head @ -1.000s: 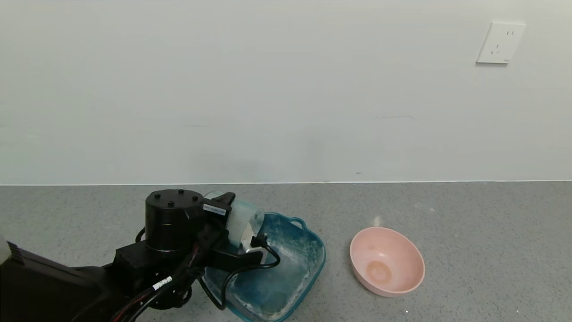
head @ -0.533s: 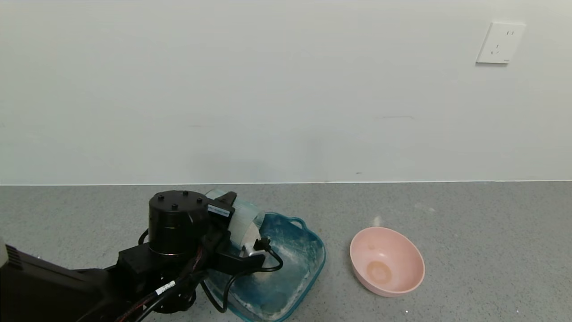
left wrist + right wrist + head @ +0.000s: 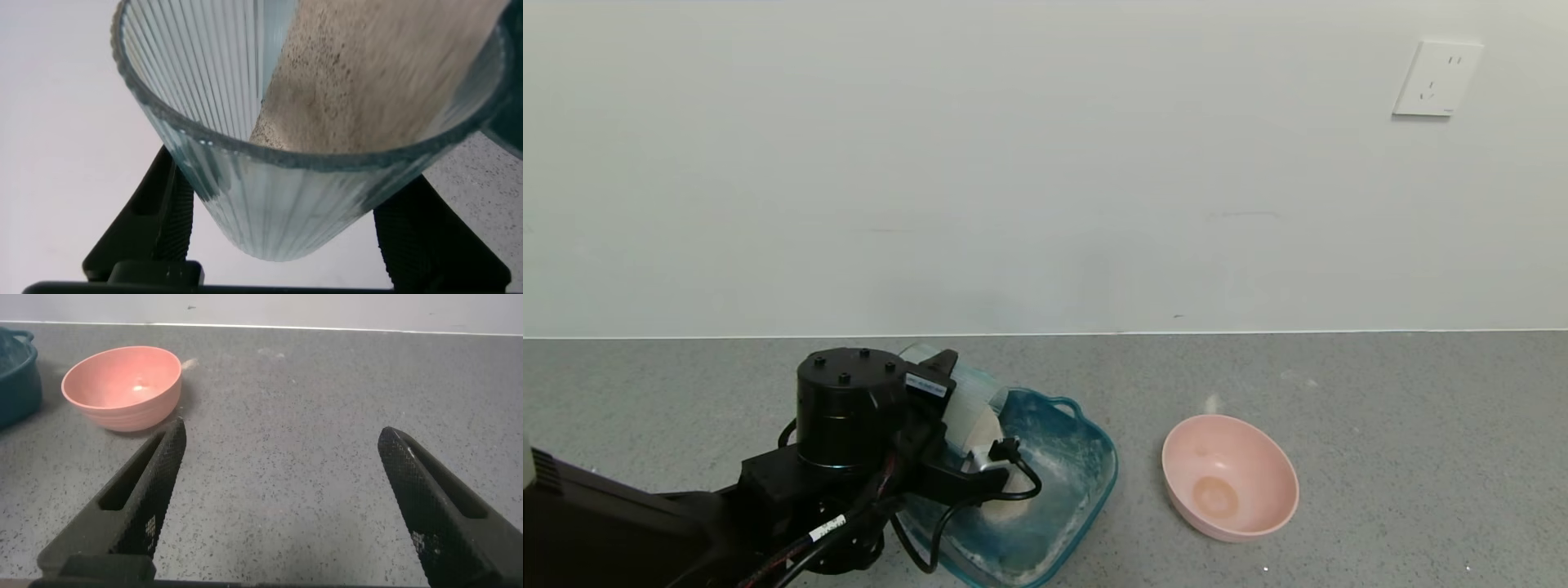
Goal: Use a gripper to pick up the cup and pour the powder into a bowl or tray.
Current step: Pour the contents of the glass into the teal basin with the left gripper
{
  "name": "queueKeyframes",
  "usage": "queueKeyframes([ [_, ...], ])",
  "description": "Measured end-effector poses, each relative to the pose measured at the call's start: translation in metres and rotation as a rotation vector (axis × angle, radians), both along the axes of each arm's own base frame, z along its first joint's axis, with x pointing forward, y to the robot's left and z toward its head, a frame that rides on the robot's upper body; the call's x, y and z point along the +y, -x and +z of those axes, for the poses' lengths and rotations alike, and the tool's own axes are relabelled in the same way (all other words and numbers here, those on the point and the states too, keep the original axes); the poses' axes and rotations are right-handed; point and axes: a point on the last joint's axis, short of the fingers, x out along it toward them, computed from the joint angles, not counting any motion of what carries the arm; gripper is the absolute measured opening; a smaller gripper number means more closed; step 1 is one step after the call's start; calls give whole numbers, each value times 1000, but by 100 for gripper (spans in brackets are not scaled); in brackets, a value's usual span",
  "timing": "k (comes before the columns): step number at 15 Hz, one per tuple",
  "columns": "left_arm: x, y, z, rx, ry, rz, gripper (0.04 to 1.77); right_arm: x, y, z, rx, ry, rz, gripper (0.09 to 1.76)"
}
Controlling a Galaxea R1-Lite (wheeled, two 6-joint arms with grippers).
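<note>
My left gripper (image 3: 952, 408) is shut on the ribbed pale blue cup (image 3: 968, 400), tipped on its side with the mouth over the teal tray (image 3: 1086, 457). A small heap of off-white powder (image 3: 1006, 486) lies in the tray under the cup's mouth. In the left wrist view the cup (image 3: 278, 204) sits between my two black fingers (image 3: 167, 216), and beige powder (image 3: 384, 73) slides along its inner wall. My right gripper (image 3: 282, 469) is open and empty over the grey counter, out of the head view.
A round pink bowl (image 3: 1230, 477) stands on the grey counter right of the tray; it also shows in the right wrist view (image 3: 122, 386). A white wall with a socket (image 3: 1437, 78) rises behind the counter.
The cup has tipped further over the tray, and a heap of powder has appeared in the tray under its mouth. The left wrist has shifted slightly right.
</note>
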Motion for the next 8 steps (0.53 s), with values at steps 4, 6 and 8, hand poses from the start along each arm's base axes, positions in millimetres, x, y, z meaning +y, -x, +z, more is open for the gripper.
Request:
queueKeyframes([
  [4, 0, 1, 0, 0, -1, -2, 127, 0, 0, 0, 0, 0, 0, 171],
  [6, 0, 1, 0, 0, -2, -2, 127, 0, 0, 0, 0, 0, 0, 171],
  [8, 0, 1, 0, 0, -2, -2, 127, 0, 0, 0, 0, 0, -1, 171],
])
